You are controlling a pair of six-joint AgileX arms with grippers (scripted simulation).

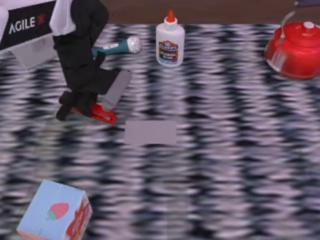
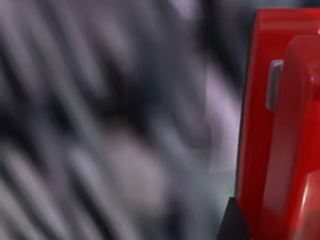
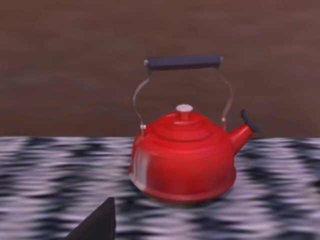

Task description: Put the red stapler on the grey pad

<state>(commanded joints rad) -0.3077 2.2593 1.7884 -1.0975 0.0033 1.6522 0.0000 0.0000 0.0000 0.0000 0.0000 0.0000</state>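
The red stapler point(image 1: 103, 114) lies on the patterned table at the left, partly hidden under my left arm. My left gripper point(image 1: 75, 106) is down directly over its left part. In the left wrist view the stapler point(image 2: 280, 125) fills one side very close up, with a dark part of the gripper against its edge. The grey pad point(image 1: 150, 132) lies flat just to the right of the stapler, with nothing on it. My right gripper point(image 3: 100, 222) is parked off the top view's right, facing the kettle.
A red kettle point(image 1: 295, 47) stands at the far right back. A white glue bottle point(image 1: 170, 40) stands at the back centre. A teal microphone point(image 1: 117, 46) is beside my left arm. A blue box point(image 1: 55, 212) sits front left.
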